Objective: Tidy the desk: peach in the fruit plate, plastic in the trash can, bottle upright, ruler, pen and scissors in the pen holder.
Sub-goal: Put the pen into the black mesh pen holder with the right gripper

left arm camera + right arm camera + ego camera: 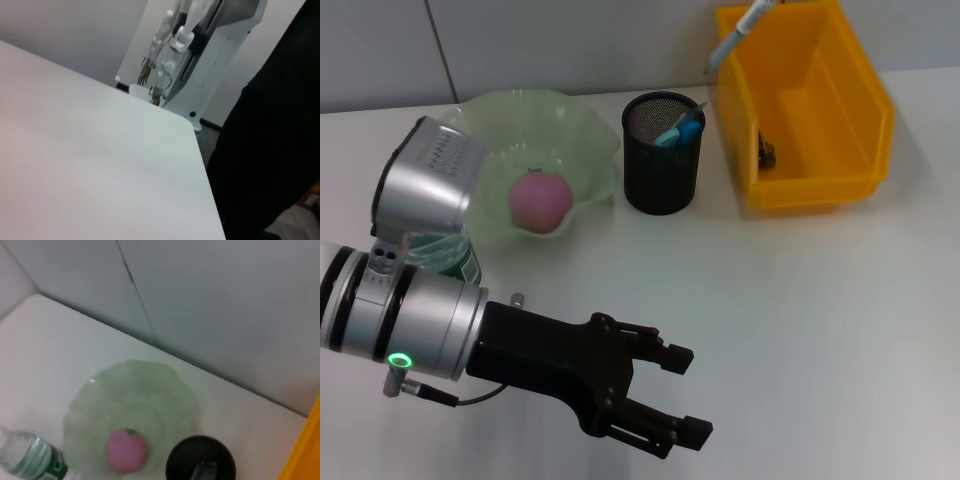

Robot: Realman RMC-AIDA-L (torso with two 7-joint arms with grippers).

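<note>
**Desk nearly tidy; left arm hangs free over bare white**

Closest to me, the left claw [672, 392] hovers low over the front of the surface [800, 320], its two black fingers spread apart with nothing between them. No item lies under it or near it; that stretch of the surface is bare, and its own wrist camera looks out over plain white as well.

Just behind the arm's silver body stands the bottle [455, 262], upright by the look of its green label, though the arm hides most of it; the right wrist view shows its shoulder and label beside the plate. Next back is the fruit plate [585, 135], with the peach [540, 200] resting inside its bowl. To the right of that is the pen holder [662, 155], with something light blue poking up, most likely the scissors [682, 130]. I cannot tell whether the ruler is in there too. Farthest right, the trash can [850, 100] holds a small dark scrap on its floor, and a light blue stick-like thing, most likely the pen, shows at its back corner.

The right claw is out of sight; I cannot tell its state.

My judgement: sorting looks close to finished. The next move calls for the right claw to put the pen into the pen holder.
</note>
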